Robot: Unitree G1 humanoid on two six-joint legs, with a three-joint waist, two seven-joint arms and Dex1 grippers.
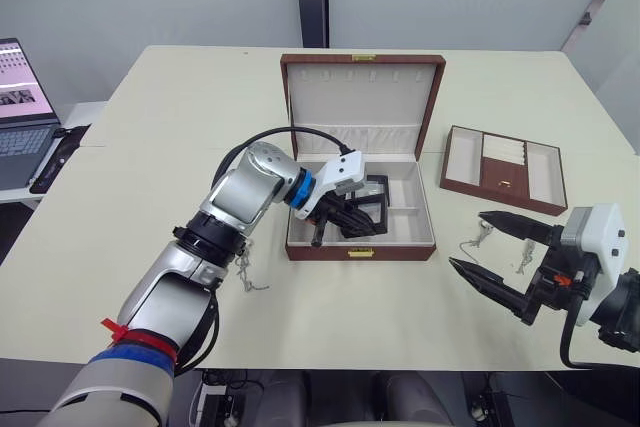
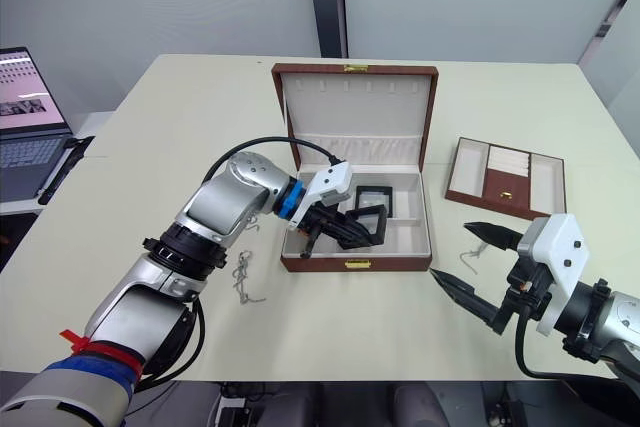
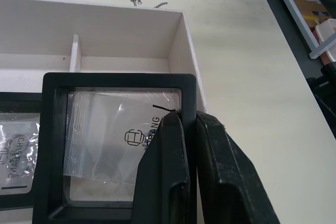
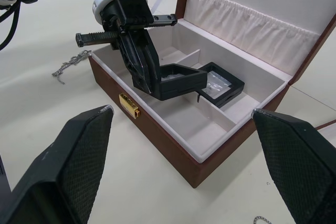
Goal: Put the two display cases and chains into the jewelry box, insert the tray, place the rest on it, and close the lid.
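Observation:
The jewelry box (image 1: 330,250) stands mid-table with its lid (image 1: 362,92) upright and open. My left gripper (image 1: 345,219) reaches into the box, shut on the frame edge of one display case (image 3: 113,145), which it holds tilted just above a front compartment. The second display case (image 4: 220,83) lies flat in the box behind it. A chain (image 1: 245,272) lies on the table left of the box. My right gripper (image 1: 467,239) hovers open right of the box, beside two small silvery pieces (image 1: 478,240). The tray (image 1: 505,169) sits at the right.
A laptop (image 1: 20,112) stands on a side table at the far left. The table's front edge runs close under my right arm. Bare tabletop lies in front of the box.

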